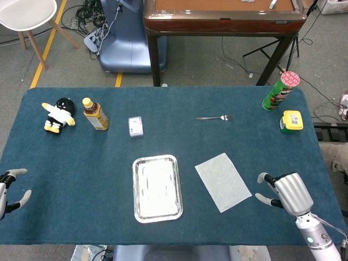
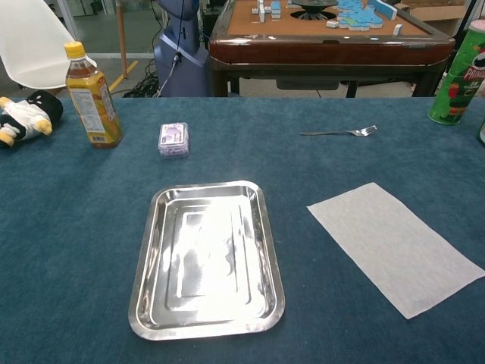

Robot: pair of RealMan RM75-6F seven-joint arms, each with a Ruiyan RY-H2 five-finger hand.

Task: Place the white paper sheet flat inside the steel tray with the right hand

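White paper sheet (image 1: pixel 223 181) lies flat beside the seemingly empty steel tray (image 1: pixel 138 212).

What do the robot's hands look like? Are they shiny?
The right hand has a smooth silver-grey metal shell with black joints and pale fingertips, on a round grey wrist. The left hand only peeks in at the edge: grey, black and pale-tipped too.

We see both views evenly and brightly lit, apparently from overhead, with only faint, soft shadows under the objects. The rectangular shiny steel tray (image 2: pixel 206 258) throws back a broad white glare across its floor in the chest view, and in the head view (image 1: pixel 156 188) it washes out almost to white. The dark teal cloth-covered table (image 1: pixel 81 157) looks matte, without hotspots. Focus is sharp throughout; we notice no motion blur and little bending at the edges.
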